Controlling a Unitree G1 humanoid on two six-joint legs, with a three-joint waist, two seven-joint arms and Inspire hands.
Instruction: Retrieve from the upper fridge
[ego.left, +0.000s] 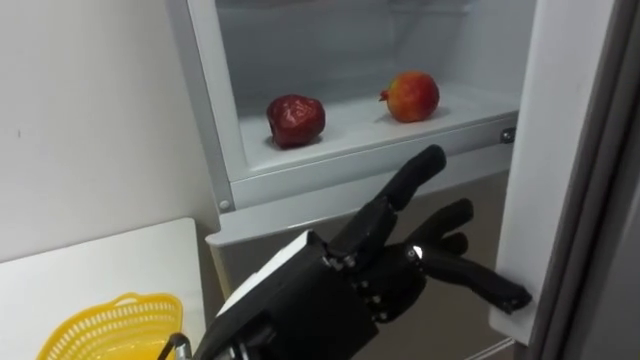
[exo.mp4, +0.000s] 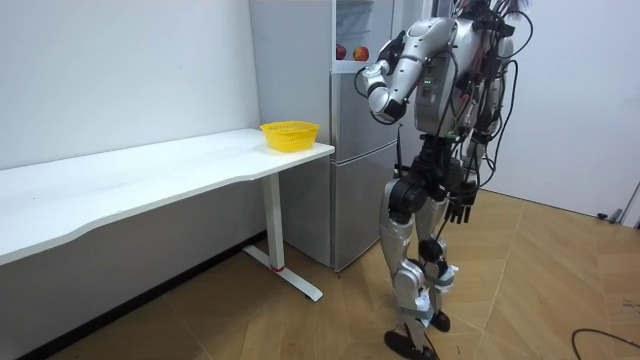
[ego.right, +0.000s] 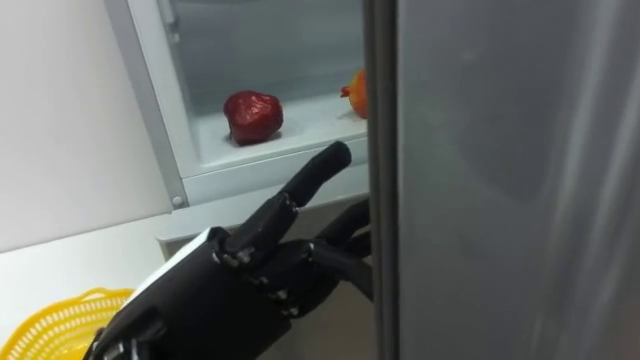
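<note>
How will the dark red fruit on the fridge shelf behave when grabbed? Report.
Rounded, so the dark red fruit will probably roll on the smooth shelf if nudged. Its glossy skin may slip in a loose grip.

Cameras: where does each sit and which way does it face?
Left eye view: on the head, facing the open upper fridge; left hand open below the shelf with a dark red fruit and an orange-red fruit.
Right eye view: beside it, same aim; the grey fridge door blocks its right half.
Room view: off in the room, sees all but the robot's head at the fridge, right hand hanging low.
Shared: both eye views show the left hand, both fruits, the yellow basket.
</note>
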